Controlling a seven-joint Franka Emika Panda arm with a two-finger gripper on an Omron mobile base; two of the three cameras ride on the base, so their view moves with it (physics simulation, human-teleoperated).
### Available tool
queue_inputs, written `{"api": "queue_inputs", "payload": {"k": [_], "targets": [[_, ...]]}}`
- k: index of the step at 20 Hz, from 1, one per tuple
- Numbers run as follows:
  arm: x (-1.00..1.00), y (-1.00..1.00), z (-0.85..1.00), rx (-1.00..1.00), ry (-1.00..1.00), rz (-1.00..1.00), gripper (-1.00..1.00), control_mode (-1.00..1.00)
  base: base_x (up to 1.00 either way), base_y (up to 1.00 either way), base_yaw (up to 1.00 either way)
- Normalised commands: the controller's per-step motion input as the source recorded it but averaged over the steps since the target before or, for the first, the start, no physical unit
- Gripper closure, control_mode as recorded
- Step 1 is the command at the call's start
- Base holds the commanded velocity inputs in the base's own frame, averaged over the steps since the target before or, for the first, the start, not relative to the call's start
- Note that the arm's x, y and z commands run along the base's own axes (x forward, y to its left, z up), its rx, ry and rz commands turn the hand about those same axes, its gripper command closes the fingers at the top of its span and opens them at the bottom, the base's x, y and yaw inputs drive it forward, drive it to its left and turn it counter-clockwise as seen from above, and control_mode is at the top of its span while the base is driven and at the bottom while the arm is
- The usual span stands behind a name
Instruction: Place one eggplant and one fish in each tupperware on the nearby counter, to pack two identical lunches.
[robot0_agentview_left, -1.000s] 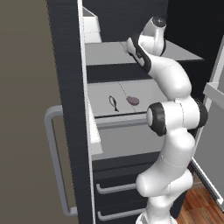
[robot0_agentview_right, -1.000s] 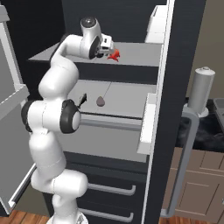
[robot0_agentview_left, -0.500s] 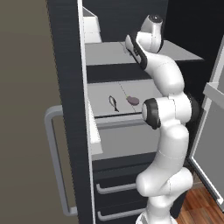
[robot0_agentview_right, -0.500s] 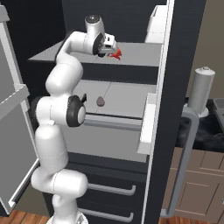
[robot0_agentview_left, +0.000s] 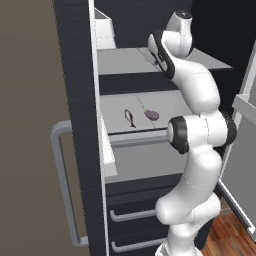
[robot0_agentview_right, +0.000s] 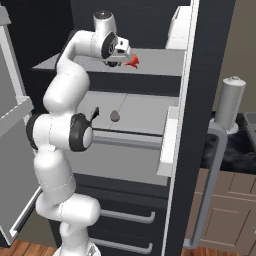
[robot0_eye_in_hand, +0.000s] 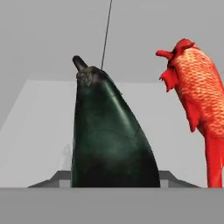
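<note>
A dark, glossy eggplant (robot0_eye_in_hand: 109, 140) lies right in front of the hand camera on the fridge's upper shelf (robot0_agentview_right: 165, 62), stem pointing away. The red-orange fish (robot0_eye_in_hand: 199, 105) lies just to its right; from the right base it shows as a small red shape (robot0_agentview_right: 132, 62) beside my gripper (robot0_agentview_right: 123, 55). In the left base view the gripper (robot0_agentview_left: 156, 58) reaches onto the same shelf. Its fingers show on either side of the eggplant, standing apart. The tupperware is out of view.
The lower shelf (robot0_agentview_left: 170, 107) holds a slim dark item (robot0_agentview_left: 130, 118) and a small purplish lump (robot0_agentview_left: 152, 115). The open fridge door with its handle (robot0_agentview_right: 212, 165) stands to the right. A tall grey cylinder (robot0_agentview_right: 230, 102) sits on the counter beyond. Drawers (robot0_agentview_left: 135, 215) lie below.
The wrist has risen a little and the arm has straightened at the upper shelf. The fish has shifted slightly, and the lower-shelf items have stayed put.
</note>
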Motion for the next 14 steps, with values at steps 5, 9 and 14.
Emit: {"api": "queue_inputs", "payload": {"k": [5,9,14], "targets": [[-1.00,0.00,-0.35,0.00,-0.24,0.05,1.00,-1.00,0.00,0.00,0.00],[-1.00,0.00,-0.34,-0.01,-0.19,0.05,1.00,-1.00,0.00,0.00,0.00],[-1.00,0.00,-0.05,-0.03,-0.04,0.07,1.00,-1.00,0.00,0.00,0.00]]}}
